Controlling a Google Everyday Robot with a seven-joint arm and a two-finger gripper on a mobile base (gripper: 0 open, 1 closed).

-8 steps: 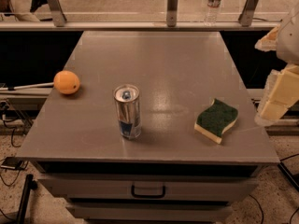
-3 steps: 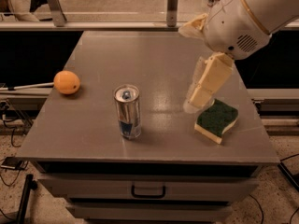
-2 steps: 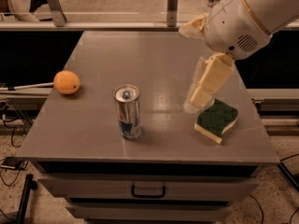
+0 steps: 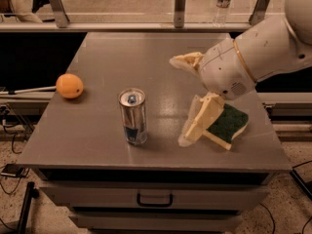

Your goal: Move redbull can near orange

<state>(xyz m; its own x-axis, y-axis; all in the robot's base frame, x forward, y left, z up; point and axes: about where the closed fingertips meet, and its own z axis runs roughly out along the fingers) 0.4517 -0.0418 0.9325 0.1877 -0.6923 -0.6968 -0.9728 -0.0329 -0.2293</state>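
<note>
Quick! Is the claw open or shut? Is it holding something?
Claw: open, holding nothing, over the table just right of the redbull can.

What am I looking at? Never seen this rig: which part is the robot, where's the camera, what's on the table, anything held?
One camera looks down at the grey table from its drawer side; its mounting isn't shown. The white arm entering from the right is the robot. Its gripper, two cream fingers, hangs open beside the green sponge, holding nothing. The redbull can stands upright mid-table; the orange lies near the left edge, apart from it.
</note>
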